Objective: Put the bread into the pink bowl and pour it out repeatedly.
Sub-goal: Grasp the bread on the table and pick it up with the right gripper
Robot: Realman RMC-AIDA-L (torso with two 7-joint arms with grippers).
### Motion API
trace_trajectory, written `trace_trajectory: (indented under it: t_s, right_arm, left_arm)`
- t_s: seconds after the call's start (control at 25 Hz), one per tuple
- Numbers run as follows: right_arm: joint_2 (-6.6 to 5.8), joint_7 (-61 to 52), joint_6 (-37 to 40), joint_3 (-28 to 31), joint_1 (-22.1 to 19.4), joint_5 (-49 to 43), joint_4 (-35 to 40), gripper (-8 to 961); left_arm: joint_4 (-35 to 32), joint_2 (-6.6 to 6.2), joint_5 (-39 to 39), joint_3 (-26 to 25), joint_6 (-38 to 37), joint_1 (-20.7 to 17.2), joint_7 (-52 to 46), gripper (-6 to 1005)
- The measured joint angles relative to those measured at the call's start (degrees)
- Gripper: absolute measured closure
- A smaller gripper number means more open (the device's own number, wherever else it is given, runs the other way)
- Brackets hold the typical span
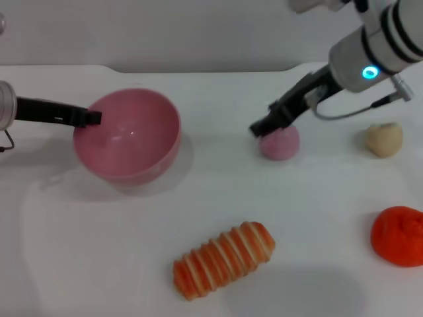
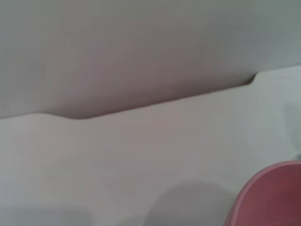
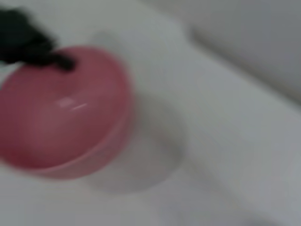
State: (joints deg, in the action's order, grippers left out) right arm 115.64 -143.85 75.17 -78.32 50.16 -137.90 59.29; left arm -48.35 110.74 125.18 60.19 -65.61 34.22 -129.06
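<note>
White surface (image 1: 317, 218) carried everything, a pale wall behind it. Left gripper (image 1: 92, 118) sat at the near rim of the pink bowl (image 1: 129, 135), apparently pinching that rim — the bowl tilted, its inside empty. Right gripper (image 1: 259, 128) hung just above a small pink ball (image 1: 280, 143); whether its fingers were apart I cannot tell. Bread (image 1: 223, 259) lay on the surface, well apart from the bowl — loading was not yet done.

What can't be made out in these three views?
- Left claw at the pink bowl rim: head view too small, right wrist view blurred; grip unclear.
- Right claw by the small pink ball: contact unclear.
- Bread: missing from both wrist views.
</note>
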Motion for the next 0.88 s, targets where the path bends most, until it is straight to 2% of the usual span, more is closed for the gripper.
trace_trajectory:
  t_s: [0.2, 0.52, 0.8, 0.88]
  right_arm:
    - [1.96, -0.3, 8.6, -0.1, 1.8, -0.6, 0.0, 350]
    - [2.48, 6.2, 13.9, -0.5, 0.8, -1.4, 0.6, 349]
    - [3.15, 9.7, 13.9, -0.8, -0.9, -0.8, 0.2, 349]
    - [3.22, 10.1, 13.8, -1.5, -1.3, -0.3, 0.2, 349]
  left_arm:
    - [0.0, 0.19, 1.4, 0.2, -0.5, -0.1, 0.4, 951]
    - [0.0, 1.22, 1.6, 0.6, -2.7, -1.3, 0.0, 951]
    - [-1.1, 1.62, 4.2, 5.5, -4.0, -0.9, -0.2, 951]
    - [-2.0, 2.27, 6.2, 6.6, -4.1, -0.6, -0.3, 951]
